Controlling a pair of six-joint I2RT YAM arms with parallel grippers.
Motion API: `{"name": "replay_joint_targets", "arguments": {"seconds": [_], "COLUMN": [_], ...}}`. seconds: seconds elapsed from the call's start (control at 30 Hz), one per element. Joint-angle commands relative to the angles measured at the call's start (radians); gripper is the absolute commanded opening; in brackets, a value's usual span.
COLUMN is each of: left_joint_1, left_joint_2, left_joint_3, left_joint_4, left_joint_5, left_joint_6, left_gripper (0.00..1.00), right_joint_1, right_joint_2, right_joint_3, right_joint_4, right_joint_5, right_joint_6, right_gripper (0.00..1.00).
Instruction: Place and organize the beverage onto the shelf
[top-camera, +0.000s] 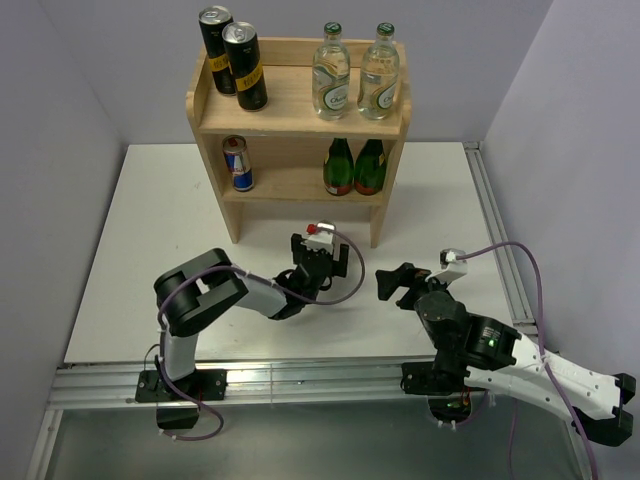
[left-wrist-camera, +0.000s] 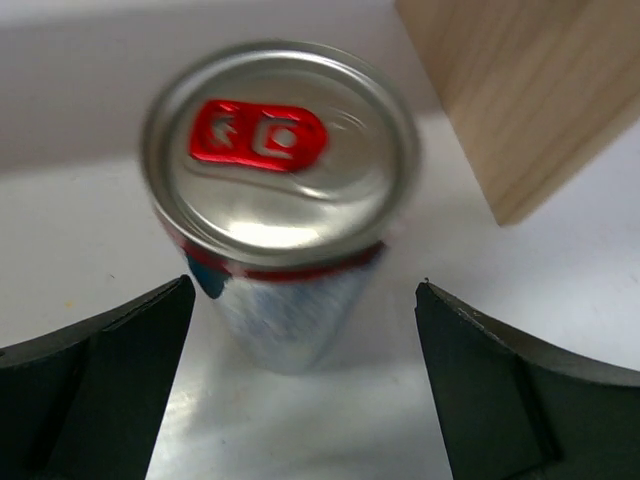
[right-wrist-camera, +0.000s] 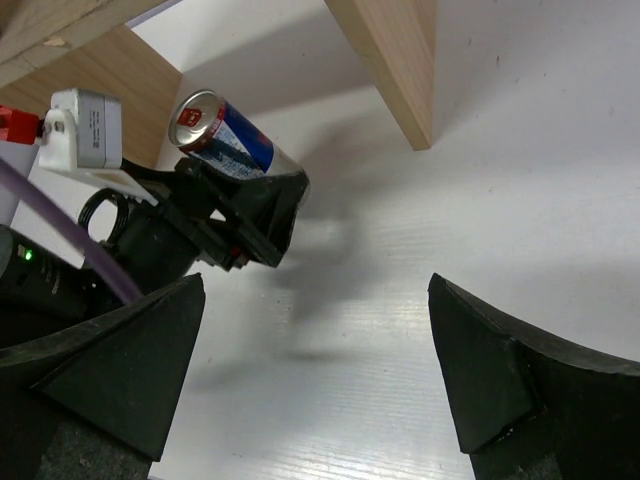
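Silver-blue-red can (left-wrist-camera: 280, 200), the one beverage not yet on the shelf (top-camera: 300, 110), stands upright mid-way across the counter (top-camera: 130, 260) before the shelf's front, straight ahead inside the released left pincer (left-wrist-camera: 305, 290), the released right pincer (right-wrist-camera: 318, 285) farther off; shelved: two black cans (top-camera: 232, 62), two clear bottles (top-camera: 332, 70), one matching can (top-camera: 237, 163), two dark green bottles (top-camera: 340, 165).

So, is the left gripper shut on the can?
Open. In the left wrist view the left gripper stands wide around the can, and bare table shows between the can and one finger.
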Motion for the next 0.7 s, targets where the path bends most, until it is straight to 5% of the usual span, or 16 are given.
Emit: {"name": "replay_joint_targets", "arguments": {"seconds": [0.0,0.17,0.23,0.37,0.4,0.57,0.67], "left_joint_1": [0.037,0.078,0.086,0.092,0.092,0.077,0.055], "left_joint_2": [0.037,0.080,0.090,0.086,0.063,-0.089,-0.243], "left_joint_3": [0.038,0.073,0.087,0.105,0.099,0.000,0.007], "left_joint_4": [0.117,0.160,0.157,0.073,0.061,-0.068,-0.289], "left_joint_5": [-0.014,0.000,0.005,0.002,0.002,-0.046,-0.112], "left_joint_6": [0.033,0.047,0.046,0.017,-0.003,-0.072,-0.117], "left_gripper": [0.99,0.97,0.84,0.31,0.04,0.00,0.00], "right_joint_1": [0.004,0.004,0.004,0.004,0.004,0.004,0.004], "right_joint_2": [0.014,0.029,0.037,0.040,0.040,0.035,0.029], "right_joint_3": [0.011,0.014,0.016,0.016,0.014,0.014,0.011], "right_joint_4": [0.036,0.037,0.038,0.038,0.039,0.038,0.039], "right_joint_5": [0.005,0.002,0.005,0.010,0.011,0.016,0.017], "right_joint_6": [-0.007,-0.011,-0.011,-0.009,-0.009,-0.006,-0.007], "right_gripper": [1.00,1.00,1.00,1.00,1.00,1.00,1.00]}}
